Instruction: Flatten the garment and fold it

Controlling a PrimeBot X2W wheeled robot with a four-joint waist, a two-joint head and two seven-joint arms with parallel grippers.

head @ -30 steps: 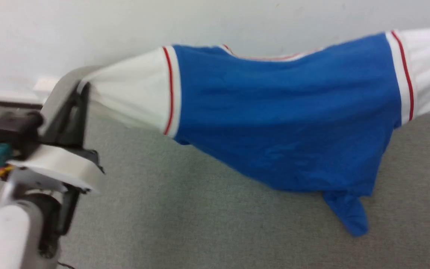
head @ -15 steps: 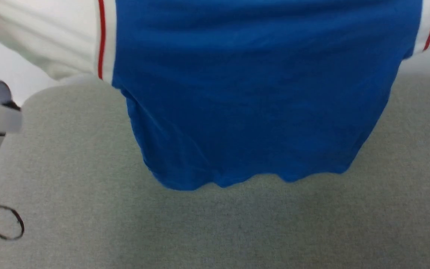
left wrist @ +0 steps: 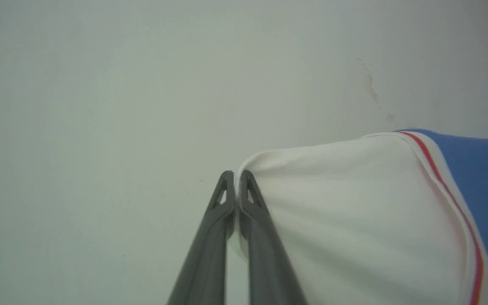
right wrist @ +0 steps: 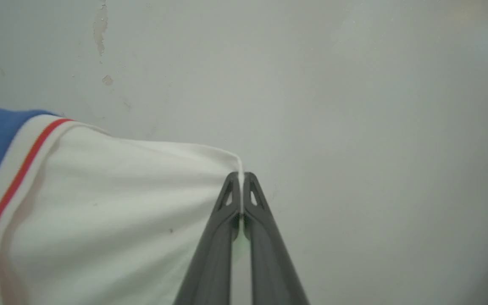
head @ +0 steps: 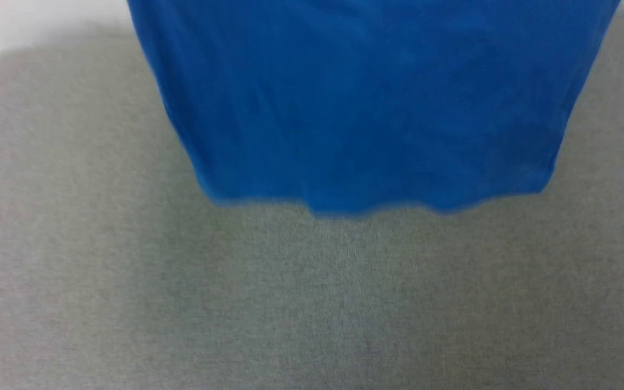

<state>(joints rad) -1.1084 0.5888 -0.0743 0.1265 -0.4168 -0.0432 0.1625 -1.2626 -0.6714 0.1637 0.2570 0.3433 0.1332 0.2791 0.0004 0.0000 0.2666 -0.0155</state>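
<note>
Both grippers are pinched tight on the jersey (head: 366, 103): left gripper (left wrist: 236, 180) on one white sleeve edge, right gripper (right wrist: 240, 180) on the other, blue body hanging over the grey surface (head: 128, 303)

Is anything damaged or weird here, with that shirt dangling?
The jersey looks fine: the left gripper and right gripper each pinch a white sleeve edge, and its hem hangs fairly level. The one flaw is chipped paint on the wall behind.
</note>
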